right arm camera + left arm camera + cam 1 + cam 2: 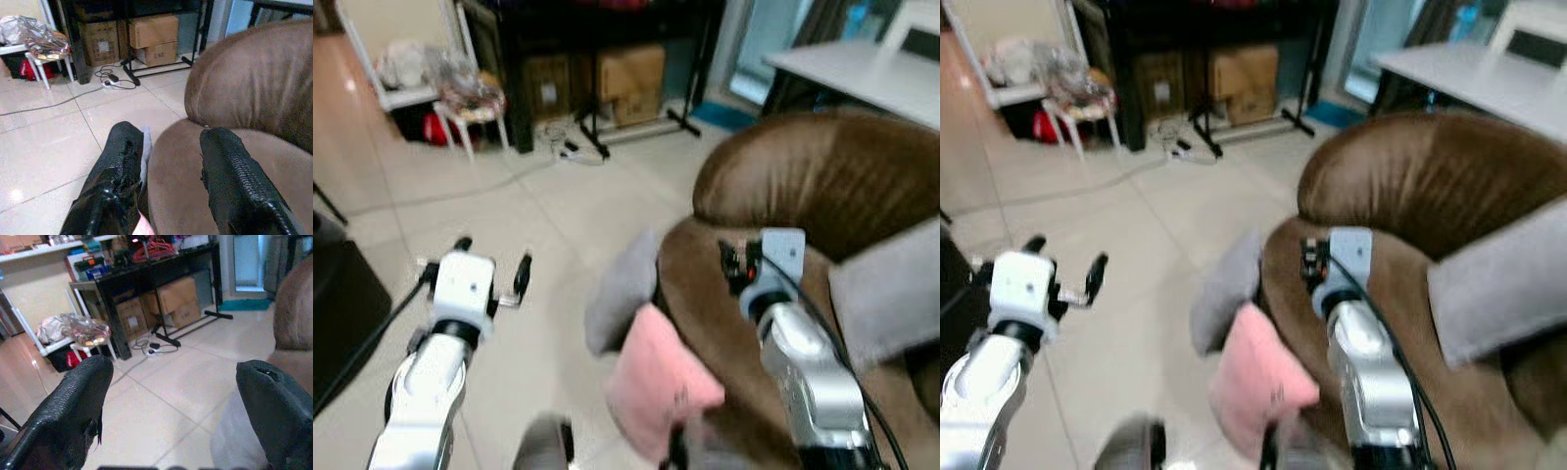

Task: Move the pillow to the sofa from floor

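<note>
— Pink pillow (658,384) leans at the sofa (822,196) front edge, touching floor (538,245)?
— Seemingly (blurred). Left gripper (492,260) and right gripper (168,171) fingers spread, empty; lifting remains.

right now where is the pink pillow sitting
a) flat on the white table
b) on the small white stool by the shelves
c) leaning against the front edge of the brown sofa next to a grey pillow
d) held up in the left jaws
c: the pink pillow leans against the front edge of the brown sofa, just below the grey pillow; the left gripper hangs open over bare floor, holding nothing.
</note>
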Robot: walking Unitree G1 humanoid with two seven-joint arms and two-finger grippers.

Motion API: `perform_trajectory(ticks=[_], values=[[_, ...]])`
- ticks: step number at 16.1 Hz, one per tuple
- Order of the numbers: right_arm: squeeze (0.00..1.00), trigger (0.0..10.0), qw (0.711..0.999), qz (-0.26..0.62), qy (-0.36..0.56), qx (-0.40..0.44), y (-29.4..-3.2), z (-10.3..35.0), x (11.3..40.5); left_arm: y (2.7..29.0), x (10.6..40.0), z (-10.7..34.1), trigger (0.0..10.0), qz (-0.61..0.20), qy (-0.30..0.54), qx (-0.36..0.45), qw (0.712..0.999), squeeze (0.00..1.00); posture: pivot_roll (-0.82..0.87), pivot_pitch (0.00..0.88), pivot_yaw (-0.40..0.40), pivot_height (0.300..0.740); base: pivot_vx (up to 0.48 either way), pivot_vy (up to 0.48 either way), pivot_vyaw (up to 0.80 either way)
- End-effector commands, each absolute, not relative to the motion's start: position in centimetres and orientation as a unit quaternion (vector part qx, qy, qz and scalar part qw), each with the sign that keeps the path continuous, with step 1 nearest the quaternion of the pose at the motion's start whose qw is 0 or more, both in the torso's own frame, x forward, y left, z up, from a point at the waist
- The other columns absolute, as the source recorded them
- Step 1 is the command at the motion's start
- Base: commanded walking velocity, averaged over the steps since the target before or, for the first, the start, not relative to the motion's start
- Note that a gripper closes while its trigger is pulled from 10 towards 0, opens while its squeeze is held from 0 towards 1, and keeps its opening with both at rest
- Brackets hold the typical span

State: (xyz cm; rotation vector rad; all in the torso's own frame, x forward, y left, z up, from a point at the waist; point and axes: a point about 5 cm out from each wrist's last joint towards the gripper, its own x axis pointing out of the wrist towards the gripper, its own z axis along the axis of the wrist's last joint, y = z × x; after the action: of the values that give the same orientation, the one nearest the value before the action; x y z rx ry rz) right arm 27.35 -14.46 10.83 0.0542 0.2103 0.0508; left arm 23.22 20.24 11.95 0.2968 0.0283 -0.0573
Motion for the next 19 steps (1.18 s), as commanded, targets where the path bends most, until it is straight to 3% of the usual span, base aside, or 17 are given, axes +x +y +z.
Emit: perform_trajectory(ticks=[1,9,19], values=[[0.00,10.0,0.995,0.026,0.098,0.018,-14.60,11.02,27.49,20.15,23.21,11.86,10.0,-0.025,0.013,0.142,0.989,0.00,0.03,0.000,-0.048,0.602,0.000,0.000,0.00],[0.00,10.0,0.994,0.034,0.099,0.011,-14.49,11.03,27.85,20.24,23.29,12.05,10.0,-0.012,0.004,0.140,0.990,0.00,0.03,0.000,-0.063,0.602,0.000,0.000,0.00],[0.00,10.0,0.993,0.051,0.106,0.010,-13.76,10.70,27.78,20.40,23.29,12.25,10.0,-0.008,-0.008,0.136,0.991,0.00,0.04,0.000,-0.065,0.522,0.000,0.000,0.00]])
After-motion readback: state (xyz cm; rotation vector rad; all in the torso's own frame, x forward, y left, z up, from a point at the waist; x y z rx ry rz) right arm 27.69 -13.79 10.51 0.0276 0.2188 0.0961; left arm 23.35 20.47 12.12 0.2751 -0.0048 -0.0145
